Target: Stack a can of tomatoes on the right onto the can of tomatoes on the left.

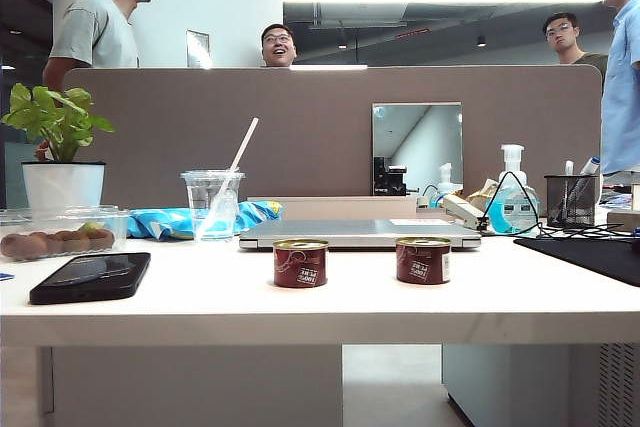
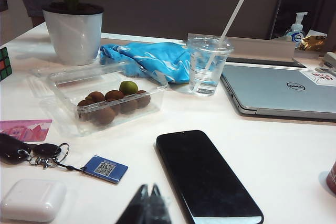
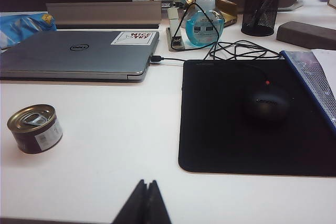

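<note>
Both grippers have their fingers pressed together on nothing: the left gripper [image 2: 148, 205] hangs above the bench [image 1: 320, 297] near a phone [image 2: 207, 177], the right gripper [image 3: 144, 203] above it beside a mousepad [image 3: 252, 119]. 2 cans stand upright and apart before a closed laptop [image 1: 355, 233], the left can [image 1: 300, 263] and the right can [image 1: 423, 260], neither stacked.

— What sits on the white worktop [image 1: 330, 297]?
— Two tomato cans [image 1: 300, 263] [image 1: 423, 260], a phone [image 1: 90, 277], a laptop [image 1: 360, 233], a cup [image 1: 212, 204], a fruit box [image 1: 55, 232] and a plant pot [image 1: 63, 185].
— And on the right?
— A black mat [image 3: 252, 119], maybe with a mouse [image 3: 265, 103].
</note>
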Controlling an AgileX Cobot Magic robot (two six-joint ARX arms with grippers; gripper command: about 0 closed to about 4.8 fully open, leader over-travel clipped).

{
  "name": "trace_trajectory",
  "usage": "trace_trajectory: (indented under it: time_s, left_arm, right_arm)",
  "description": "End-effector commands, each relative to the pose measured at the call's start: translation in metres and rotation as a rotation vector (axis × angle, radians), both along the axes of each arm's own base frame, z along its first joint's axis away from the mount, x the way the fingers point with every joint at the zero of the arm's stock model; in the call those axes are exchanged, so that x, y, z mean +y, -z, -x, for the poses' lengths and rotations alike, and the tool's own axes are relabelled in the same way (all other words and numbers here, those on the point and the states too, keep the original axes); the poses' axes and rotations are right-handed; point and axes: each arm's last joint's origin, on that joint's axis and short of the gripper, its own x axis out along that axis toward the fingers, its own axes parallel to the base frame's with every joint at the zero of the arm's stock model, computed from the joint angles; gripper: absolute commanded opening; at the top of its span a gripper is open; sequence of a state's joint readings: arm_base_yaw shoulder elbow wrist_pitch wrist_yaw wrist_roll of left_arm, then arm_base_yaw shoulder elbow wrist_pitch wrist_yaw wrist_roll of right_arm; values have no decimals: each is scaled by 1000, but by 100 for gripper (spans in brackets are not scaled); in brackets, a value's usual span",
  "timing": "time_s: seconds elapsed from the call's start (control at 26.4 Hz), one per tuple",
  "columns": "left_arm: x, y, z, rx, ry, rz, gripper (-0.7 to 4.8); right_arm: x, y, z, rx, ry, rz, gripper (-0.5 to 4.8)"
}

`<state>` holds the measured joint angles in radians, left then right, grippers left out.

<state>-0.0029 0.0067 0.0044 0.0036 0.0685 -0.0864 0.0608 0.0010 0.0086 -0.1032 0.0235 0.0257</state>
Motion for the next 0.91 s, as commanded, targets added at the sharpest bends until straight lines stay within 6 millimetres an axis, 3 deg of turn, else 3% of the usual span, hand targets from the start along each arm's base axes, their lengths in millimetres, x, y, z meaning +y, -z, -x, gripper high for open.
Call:
trace_trajectory:
  time_s: [0.04,0.38,0.49,0.76,0.79,0.91]
  left_arm:
    - [0,-2,0,-14,2,-1,-4]
    - [0,-3,0,-18,2,0,-4]
    - [-1,-8,1,-31,34,-1,-4]
    - [-8,-59,17,-176,297,-28,-4]
    - [-9,-71,21,-188,341,-11,-4]
    - [-11,-87,23,-143,413,8,-4]
  right_arm:
    - [0,1,-1,-11,-1,2,-9]
    - [0,-13,2,-63,0,-41,-9]
    - [0,-37,9,-85,0,-43,-9]
    - [-2,-111,41,-222,-12,-50,-9]
    - [-1,-127,48,-211,-55,-41,-9]
    - [1,-147,52,-132,-125,-32,-9]
